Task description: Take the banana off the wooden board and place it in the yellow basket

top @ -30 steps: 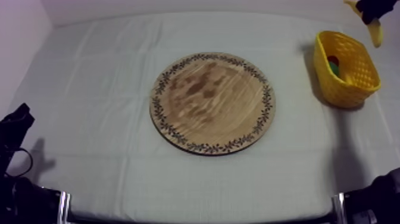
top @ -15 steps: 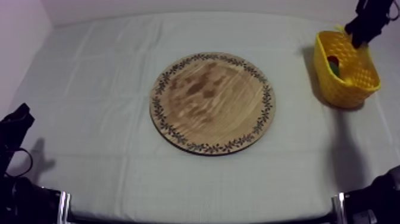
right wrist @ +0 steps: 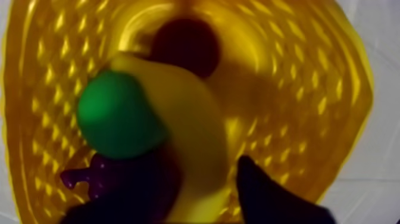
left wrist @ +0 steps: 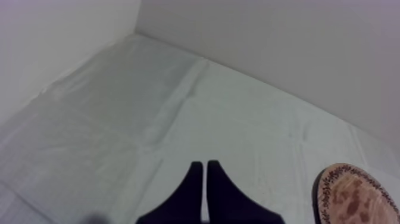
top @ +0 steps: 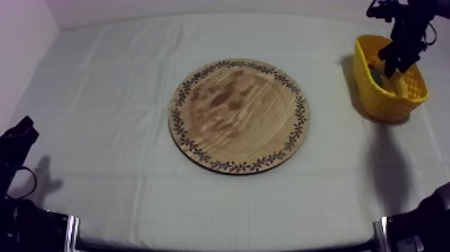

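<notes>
My right gripper [top: 392,66] reaches down into the yellow basket [top: 383,100] at the table's far right. In the right wrist view its black fingers [right wrist: 265,193] sit on either side of the yellow banana [right wrist: 193,125], opening to let it go, low inside the basket [right wrist: 309,89]. Under the banana lie a green pear [right wrist: 116,116], a small red fruit [right wrist: 187,44] and purple grapes [right wrist: 89,176]. The round wooden board [top: 238,114] lies bare at the table's middle. My left gripper [left wrist: 204,173] rests shut over the cloth well away from the board, low at the left [top: 20,134] in the top view.
Grey-white cloth [top: 100,80] covers the whole table. Walls stand along the table's far edge and left side. The basket stands close to the table's right edge.
My right gripper has come down with the banana from above the basket's far rim into the basket. The left arm and the board have not moved.
</notes>
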Tool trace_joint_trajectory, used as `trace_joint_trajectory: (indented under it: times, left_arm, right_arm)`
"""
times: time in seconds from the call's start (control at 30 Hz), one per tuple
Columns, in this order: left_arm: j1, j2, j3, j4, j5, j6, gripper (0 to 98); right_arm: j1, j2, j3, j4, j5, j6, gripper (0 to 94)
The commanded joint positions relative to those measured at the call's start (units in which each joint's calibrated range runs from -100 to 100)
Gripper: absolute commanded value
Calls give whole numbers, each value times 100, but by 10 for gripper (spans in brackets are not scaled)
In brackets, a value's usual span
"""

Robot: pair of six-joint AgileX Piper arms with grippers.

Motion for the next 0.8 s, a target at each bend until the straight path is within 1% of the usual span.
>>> trace_joint_trajectory:
  times: [0.0, 0.07, 0.13, 0.23, 0.37, 0.5, 0.6, 0.77]
  left_arm:
    - [1, 0, -1, -1, 0, -2, 1]
    - [1, 0, -1, -1, 0, -2, 1]
    - [1, 0, -1, -1, 0, -2, 1]
    - [1, 0, -1, -1, 0, -2, 1]
    - [1, 0, -1, -1, 0, -2, 1]
    - [1, 0, -1, -1, 0, -2, 1]
    - [1, 0, -1, -1, 0, -2, 1]
    - [1, 0, -1, -1, 0, -2, 1]
  right_arm:
    - [0, 11, -40, -10, -3, 2, 620]
    - [2, 5, -66, -9, -14, 7, 688]
    - [3, -22, -84, -8, -21, 16, 731]
    - [10, -123, -102, -18, -15, 37, 764]
    - [21, -445, -191, -86, 81, 119, 776]
    - [0, -1041, -235, -161, 106, 179, 736]
    - [-57, -1602, -139, -237, 63, 181, 678]
    - [-218, -2564, 239, -455, -66, 108, 571]
